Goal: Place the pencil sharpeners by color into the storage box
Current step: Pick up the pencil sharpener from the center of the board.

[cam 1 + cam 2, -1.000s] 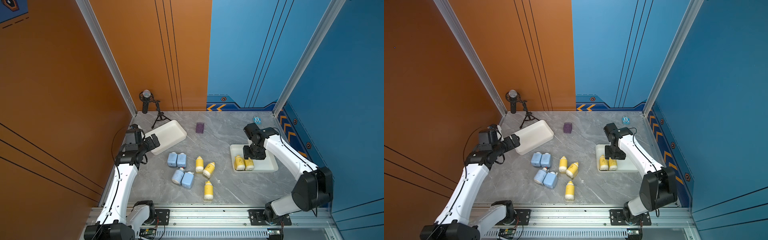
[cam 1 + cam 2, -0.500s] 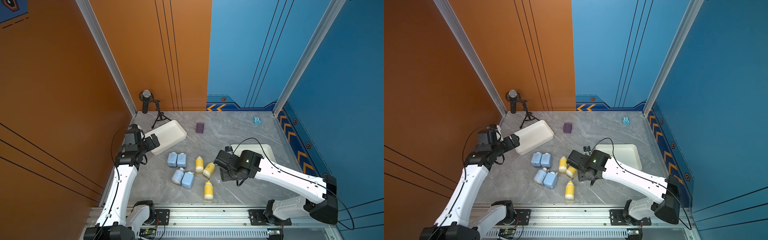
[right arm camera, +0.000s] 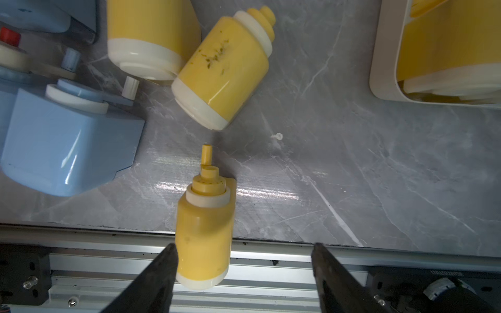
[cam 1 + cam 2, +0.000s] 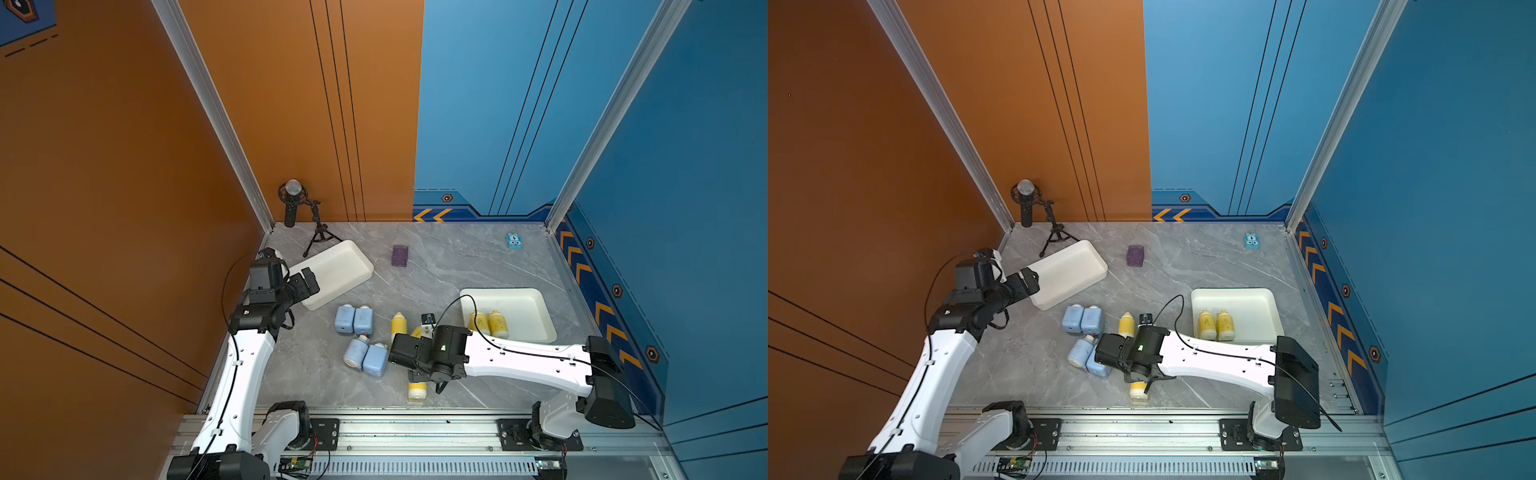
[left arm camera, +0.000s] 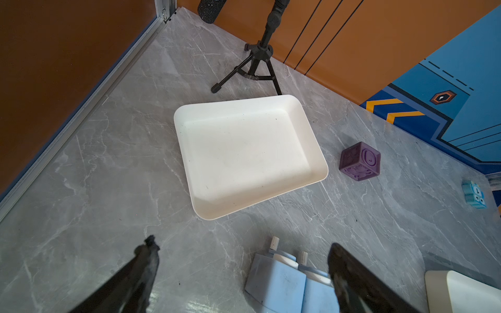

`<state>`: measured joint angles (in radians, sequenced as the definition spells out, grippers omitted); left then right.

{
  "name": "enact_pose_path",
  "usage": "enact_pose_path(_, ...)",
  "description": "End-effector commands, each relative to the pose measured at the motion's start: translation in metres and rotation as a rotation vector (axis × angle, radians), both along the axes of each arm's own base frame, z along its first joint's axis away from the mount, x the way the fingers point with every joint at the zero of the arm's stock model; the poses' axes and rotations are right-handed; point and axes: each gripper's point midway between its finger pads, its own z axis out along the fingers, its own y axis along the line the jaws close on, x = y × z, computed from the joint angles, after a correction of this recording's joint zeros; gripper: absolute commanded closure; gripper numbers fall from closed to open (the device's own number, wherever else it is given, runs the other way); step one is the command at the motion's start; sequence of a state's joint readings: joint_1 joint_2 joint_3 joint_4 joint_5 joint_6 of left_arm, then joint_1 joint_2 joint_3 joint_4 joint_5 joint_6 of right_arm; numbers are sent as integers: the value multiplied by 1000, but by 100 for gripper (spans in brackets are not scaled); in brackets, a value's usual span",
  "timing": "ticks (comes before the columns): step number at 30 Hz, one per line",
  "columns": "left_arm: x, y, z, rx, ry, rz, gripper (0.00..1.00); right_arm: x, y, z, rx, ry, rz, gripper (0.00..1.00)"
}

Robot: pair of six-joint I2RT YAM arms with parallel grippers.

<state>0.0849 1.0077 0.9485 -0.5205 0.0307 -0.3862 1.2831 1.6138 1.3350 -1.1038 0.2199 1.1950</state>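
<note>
Got the right tool (image 3: 244, 245) gaping wide, nothing gripped, a yellow pencil sharpener (image 3: 203, 233) lying on the desk (image 3: 352, 162) between the jaws, nearer one finger. Same with the left tool (image 5: 241, 241): wide, empty, above the desk.

No legible txt, brand or nos. anywhere. Purple block (image 5: 360, 161) has embossed marks, too blurry to read. Orange chevron signs (image 4: 432, 215) at base of blue wall (image 4: 498, 124).
</note>
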Motion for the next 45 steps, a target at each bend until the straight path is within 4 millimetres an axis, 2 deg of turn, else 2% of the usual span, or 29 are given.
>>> enact_pose_path(1, -4, -2, -3, -2, 8, -10, 2, -2, 15, -4, 42, 21, -15, 22)
enact_pose_path(11, -4, -3, -3, -6, 7, -12, 2, -11, 28, -37, 34, 98, -13, 23)
enact_pose_path(18, -4, -4, -3, -9, 7, -16, 2, -19, 30, -71, -8, 162, -15, 26)
enact_pose_path(21, -4, -4, -3, -10, 7, -18, 2, -21, 28, -84, -30, 185, -19, 32)
enact_pose_path(26, -4, -3, -2, -7, 5, -13, 2, -19, 22, -91, -57, 191, -12, 51)
enact_pose_path(31, -4, -3, -1, -7, 1, -14, 2, -17, 13, -78, -71, 183, 17, 65)
enact_pose_path(36, -4, -4, 0, -11, -2, -16, 2, -12, -1, -45, -105, 172, 88, 69)
enact_pose_path(40, -4, -3, 1, -18, -5, -14, 2, 0, -27, -9, -132, 155, 117, 71)
enact_pose_path(43, -4, -3, 0, -24, -2, -13, 2, 20, -59, 24, -166, 113, 110, 71)
enact_pose_path(45, -3, -3, 0, -25, -1, -14, 2, 33, -88, 43, -205, 96, 95, 72)
